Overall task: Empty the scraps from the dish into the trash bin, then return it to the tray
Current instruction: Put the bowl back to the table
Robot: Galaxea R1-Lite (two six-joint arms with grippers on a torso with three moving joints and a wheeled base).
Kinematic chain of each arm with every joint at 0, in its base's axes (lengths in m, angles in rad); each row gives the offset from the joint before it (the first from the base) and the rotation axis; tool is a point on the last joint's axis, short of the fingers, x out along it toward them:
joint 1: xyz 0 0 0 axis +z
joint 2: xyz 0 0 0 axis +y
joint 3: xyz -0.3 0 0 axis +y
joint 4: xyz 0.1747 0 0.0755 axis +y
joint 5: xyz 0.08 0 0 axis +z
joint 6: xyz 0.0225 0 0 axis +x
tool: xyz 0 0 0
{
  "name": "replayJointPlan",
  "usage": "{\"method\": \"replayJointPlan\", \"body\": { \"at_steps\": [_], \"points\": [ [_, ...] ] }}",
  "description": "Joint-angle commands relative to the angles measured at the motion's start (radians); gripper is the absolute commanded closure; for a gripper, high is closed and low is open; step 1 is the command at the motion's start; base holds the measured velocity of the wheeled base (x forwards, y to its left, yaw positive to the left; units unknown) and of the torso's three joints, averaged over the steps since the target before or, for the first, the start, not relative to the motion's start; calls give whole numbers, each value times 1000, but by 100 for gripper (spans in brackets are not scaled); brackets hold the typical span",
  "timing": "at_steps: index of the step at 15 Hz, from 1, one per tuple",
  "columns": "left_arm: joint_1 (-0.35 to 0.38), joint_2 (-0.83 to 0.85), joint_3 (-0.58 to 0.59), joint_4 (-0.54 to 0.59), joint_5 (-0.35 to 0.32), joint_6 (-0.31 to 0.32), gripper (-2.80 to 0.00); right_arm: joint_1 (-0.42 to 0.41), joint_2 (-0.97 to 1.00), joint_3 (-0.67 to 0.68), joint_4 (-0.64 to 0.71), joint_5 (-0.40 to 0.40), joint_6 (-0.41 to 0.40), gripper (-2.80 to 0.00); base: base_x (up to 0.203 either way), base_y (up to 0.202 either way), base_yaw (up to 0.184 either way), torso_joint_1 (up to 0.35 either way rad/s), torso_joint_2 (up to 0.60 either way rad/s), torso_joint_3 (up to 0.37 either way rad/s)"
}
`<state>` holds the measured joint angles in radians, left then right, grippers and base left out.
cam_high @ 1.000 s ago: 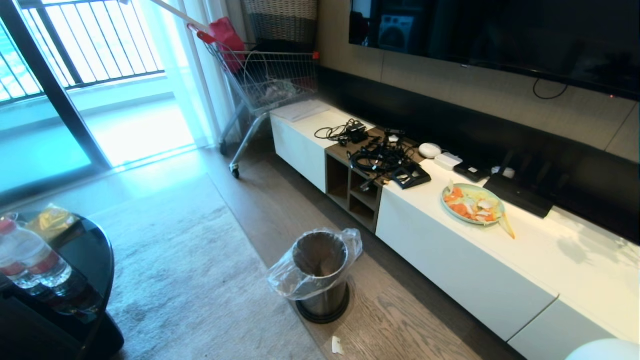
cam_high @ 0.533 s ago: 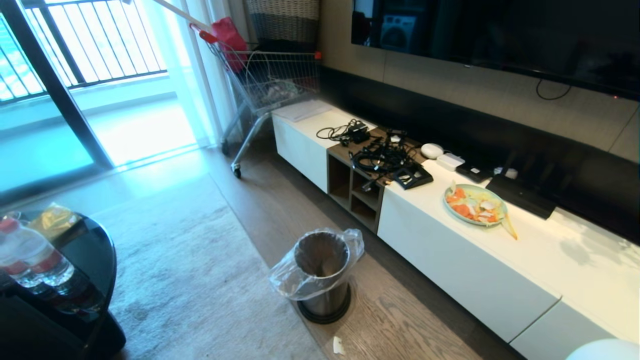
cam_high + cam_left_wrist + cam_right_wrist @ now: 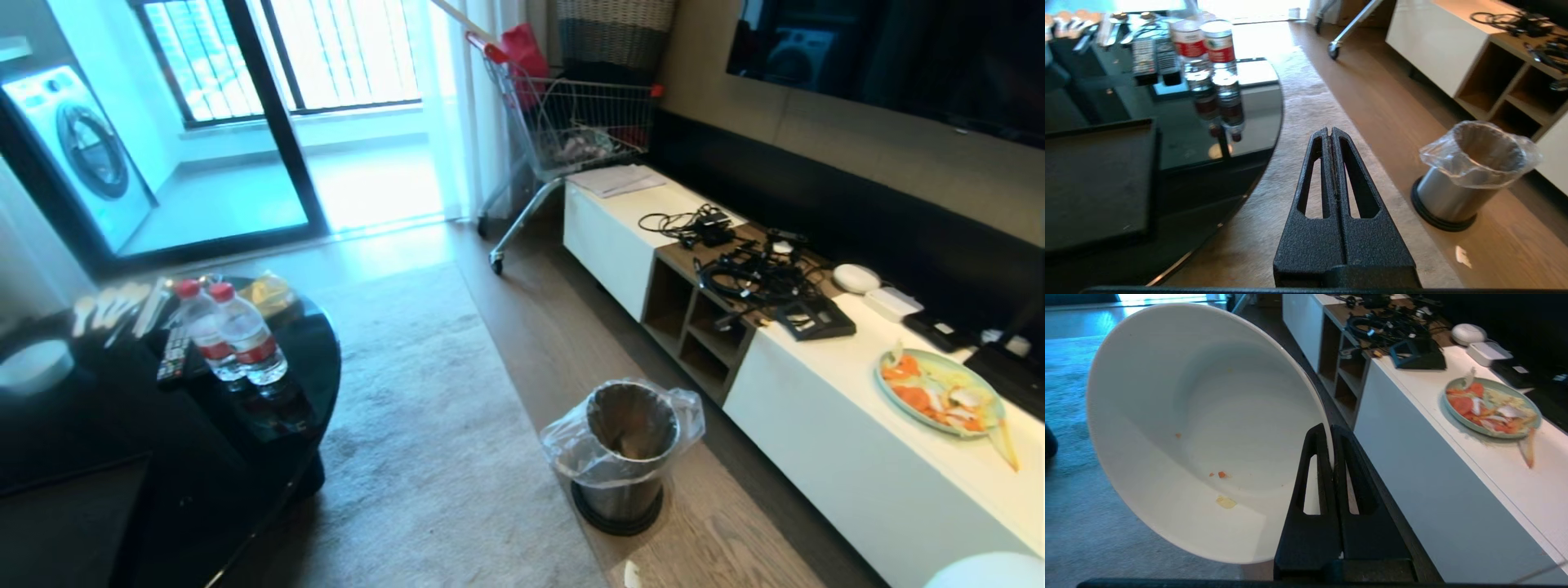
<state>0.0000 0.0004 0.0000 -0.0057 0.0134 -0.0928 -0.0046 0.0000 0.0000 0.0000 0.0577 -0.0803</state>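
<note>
While neither arm shows from the head camera, the small brushed-metal trash bin with its clear liner bag [image 3: 624, 457] stands on the wood floor between the round glossy black table [image 3: 269, 408] and the long white cabinet [image 3: 824, 433], where a wide pale-green plate [image 3: 939, 394] carries a heap of carrot and leafy bits. From the left wrist, the left gripper [image 3: 1330, 136] hangs with its fingers pressed together on nothing, the flat matte black tray [image 3: 1094, 179] lying on the table near it and the bin off to its other side. From the right wrist, the right gripper [image 3: 1329, 435] pinches the rim of the glossy white deep-sided bowl [image 3: 1200, 433], tipped on edge and nearly empty, only tiny orange and pale specks clinging inside. That thin rim hold on a slick, tilted bowl could slip on the way to the tray, and a hard set-down could clip the tray's raised edge.
</note>
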Motion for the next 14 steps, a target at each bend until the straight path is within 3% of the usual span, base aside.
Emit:
{"method": "replayJointPlan", "body": {
  "at_steps": [1,14],
  "points": [
    [0,0,0,0,0,-1,0,0,2,0,0,1,1,0,-3,-7,167,2,7,2],
    [0,0,0,-2,0,-1,0,0,2,0,0,1,1,0,0,-8,169,3,2,2]
  ]
}}
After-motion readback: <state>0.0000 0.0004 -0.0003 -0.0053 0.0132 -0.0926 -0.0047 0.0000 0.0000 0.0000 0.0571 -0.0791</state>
